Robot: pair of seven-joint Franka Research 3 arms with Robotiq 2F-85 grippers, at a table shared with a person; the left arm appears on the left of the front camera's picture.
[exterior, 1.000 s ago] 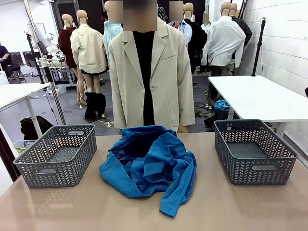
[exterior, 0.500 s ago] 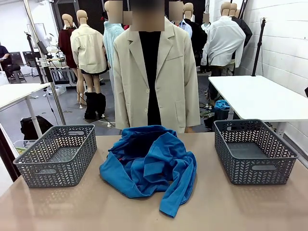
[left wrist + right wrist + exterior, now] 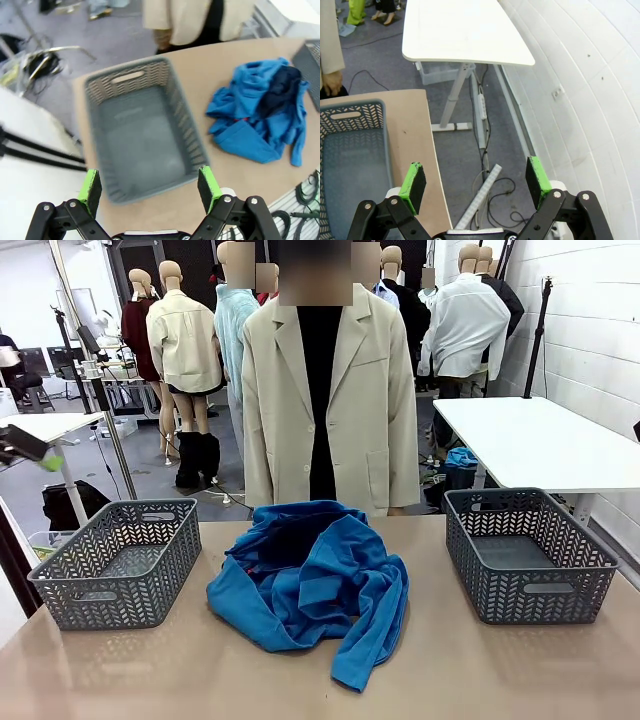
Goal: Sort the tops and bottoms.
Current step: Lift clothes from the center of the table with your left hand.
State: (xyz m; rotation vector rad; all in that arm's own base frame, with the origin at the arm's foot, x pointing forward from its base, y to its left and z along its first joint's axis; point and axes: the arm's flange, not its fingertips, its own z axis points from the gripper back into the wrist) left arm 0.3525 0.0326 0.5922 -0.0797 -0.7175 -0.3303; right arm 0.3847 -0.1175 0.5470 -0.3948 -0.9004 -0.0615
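A heap of bright blue tops (image 3: pixel 330 590) lies in the middle of the table, with the dark navy bottoms (image 3: pixel 288 542) tucked into its upper part. In the left wrist view the tops (image 3: pixel 250 125) and bottoms (image 3: pixel 279 89) sit at the right. My left gripper (image 3: pixel 150 182) hangs open, high above the near end of the left grey basket (image 3: pixel 95 92); it shows at the far left (image 3: pixel 45 460) in the front view. Also open, my right gripper (image 3: pixel 476 180) is over the floor beyond the table's right end, beside the right grey basket (image 3: pixel 332 114).
Both baskets, left (image 3: pixel 175 565) and right (image 3: pixel 470 570), hold nothing. A person in a beige jacket (image 3: pixel 330 390) stands at the table's far edge behind the heap. A white table (image 3: pixel 540 440) stands at the back right, and cables lie on the floor (image 3: pixel 490 195).
My left gripper has come into the front view at the far left edge. The person has shifted slightly to the right. The heap and baskets have not moved.
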